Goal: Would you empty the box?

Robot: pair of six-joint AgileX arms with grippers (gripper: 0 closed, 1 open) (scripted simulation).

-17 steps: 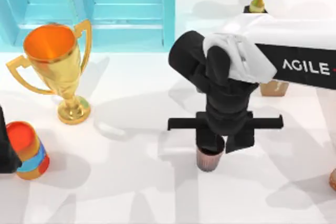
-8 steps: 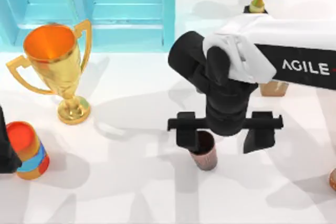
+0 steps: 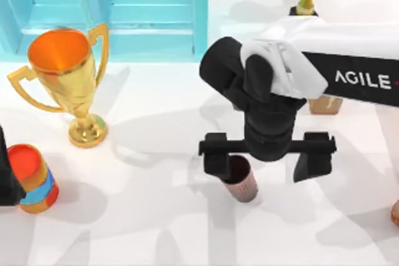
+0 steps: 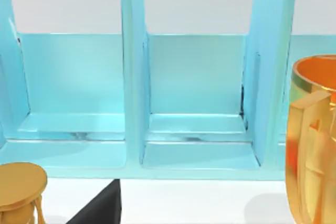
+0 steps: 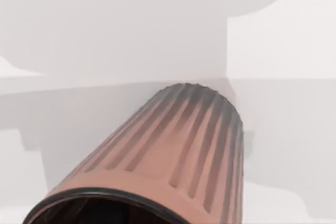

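The right hand points straight down over the worktop, fingers spread wide, gripping nothing, astride a ribbed brown cup; the left arm sits parked at left.

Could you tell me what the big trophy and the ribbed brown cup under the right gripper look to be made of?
The big trophy looks like polished gold metal, or gold-plated plastic: it is glossy with bright highlights and an orange sheen inside the bowl. The ribbed brown cup under the open right gripper looks like matte plastic: dull copper-brown fluted walls, dark rim, no glints.
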